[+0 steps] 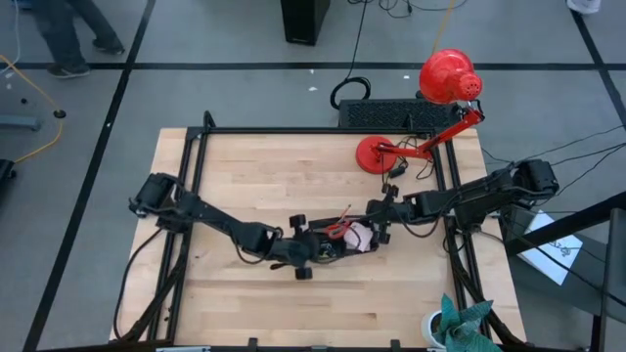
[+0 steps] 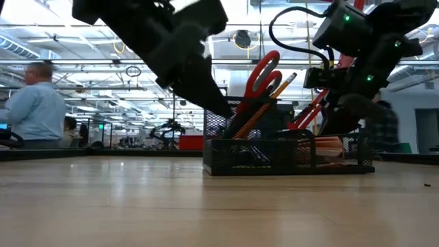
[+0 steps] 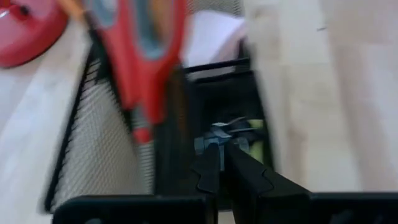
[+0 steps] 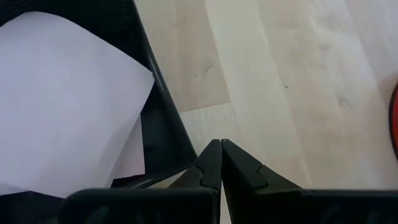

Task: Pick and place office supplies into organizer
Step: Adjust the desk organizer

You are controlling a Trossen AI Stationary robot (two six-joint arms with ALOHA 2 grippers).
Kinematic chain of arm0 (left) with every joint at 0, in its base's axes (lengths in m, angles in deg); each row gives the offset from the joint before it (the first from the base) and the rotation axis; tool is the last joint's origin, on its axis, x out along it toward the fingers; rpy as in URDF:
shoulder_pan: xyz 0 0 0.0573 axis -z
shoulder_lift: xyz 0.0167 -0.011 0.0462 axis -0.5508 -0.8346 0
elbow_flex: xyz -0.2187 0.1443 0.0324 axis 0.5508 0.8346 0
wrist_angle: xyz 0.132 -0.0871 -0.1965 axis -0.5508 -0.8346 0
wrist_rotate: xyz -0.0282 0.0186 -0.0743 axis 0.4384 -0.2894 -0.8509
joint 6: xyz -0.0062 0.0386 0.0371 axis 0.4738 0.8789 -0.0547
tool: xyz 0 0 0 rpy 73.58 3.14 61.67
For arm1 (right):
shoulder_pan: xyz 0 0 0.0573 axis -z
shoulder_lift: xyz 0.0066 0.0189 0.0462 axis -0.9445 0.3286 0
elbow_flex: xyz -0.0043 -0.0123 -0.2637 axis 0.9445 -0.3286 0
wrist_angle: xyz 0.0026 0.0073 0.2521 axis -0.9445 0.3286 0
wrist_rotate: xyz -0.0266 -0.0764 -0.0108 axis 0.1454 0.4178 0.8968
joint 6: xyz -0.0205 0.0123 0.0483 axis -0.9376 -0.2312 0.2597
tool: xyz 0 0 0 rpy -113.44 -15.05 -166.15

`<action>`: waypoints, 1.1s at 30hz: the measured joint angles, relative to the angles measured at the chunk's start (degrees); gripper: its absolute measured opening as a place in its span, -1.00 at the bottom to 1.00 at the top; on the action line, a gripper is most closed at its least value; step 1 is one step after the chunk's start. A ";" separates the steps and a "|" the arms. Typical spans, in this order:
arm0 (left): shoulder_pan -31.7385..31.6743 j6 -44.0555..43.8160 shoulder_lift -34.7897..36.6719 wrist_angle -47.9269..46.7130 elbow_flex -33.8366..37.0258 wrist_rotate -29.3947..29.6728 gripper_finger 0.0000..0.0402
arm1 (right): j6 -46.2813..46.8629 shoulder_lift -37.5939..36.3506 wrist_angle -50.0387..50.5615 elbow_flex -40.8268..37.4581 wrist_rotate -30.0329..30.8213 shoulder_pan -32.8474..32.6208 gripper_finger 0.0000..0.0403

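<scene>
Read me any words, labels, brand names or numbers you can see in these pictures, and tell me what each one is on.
None can be read. The white sheet beside the table carries dark marks, too small to make out. The organizer, scissors and sticky-note pad show no print.

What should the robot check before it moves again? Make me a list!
1. Left gripper holding something: ok, shut on a small binder clip over the organizer.
2. Clip above a compartment, not the rim: cannot tell.
3. Scissors standing safely in the organizer: ok, red handles up, leaning.
4. Right gripper out of the way: not ok, shut and empty, right beside the organizer's wall.
5. Sticky-note pad inside the organizer: ok.
6. Red lamp clear of both arms: ok, farther back on the table.
</scene>
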 joint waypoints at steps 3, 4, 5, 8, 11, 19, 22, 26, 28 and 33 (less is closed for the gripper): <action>-1.00 -0.59 0.00 -1.53 0.02 0.88 -0.85 | 0.57 -0.01 -0.33 -0.02 -1.14 -0.46 -1.00; -1.23 -0.58 0.00 -1.82 0.00 0.96 -0.85 | 0.65 -0.01 -0.63 -0.02 -1.80 -0.73 -1.00; -1.43 -0.59 0.00 -2.17 0.00 1.00 -0.85 | 0.71 -0.02 -1.08 -0.02 -2.80 -1.07 -1.00; -1.87 -0.55 0.00 -3.39 0.00 1.08 -0.85 | 1.79 -0.02 -2.22 -0.02 -3.21 -2.57 -1.00; -2.10 -0.39 0.00 -3.78 0.00 1.10 -0.85 | 3.09 -0.02 -2.76 -0.02 -3.00 -4.20 -1.00; -1.82 1.96 0.02 -4.21 0.00 0.81 -0.85 | 5.43 -0.02 -4.02 -0.02 -2.62 -8.04 -1.00; -0.74 4.77 0.02 -4.18 0.02 -0.24 -0.85 | 6.45 -0.02 -4.96 -0.02 0.89 -8.85 -1.00; 2.41 10.31 0.02 -4.08 0.00 -1.58 -0.85 | 6.73 -0.02 -6.15 -0.02 5.20 -9.44 -1.00; 4.25 12.88 0.02 -3.54 0.00 -0.84 -0.85 | 6.69 -0.02 -7.28 -0.02 6.29 -9.41 -1.00; 8.68 15.08 0.02 -1.62 -2.79 4.42 -0.85 | 5.21 -0.64 -9.23 0.02 6.20 -9.38 -1.00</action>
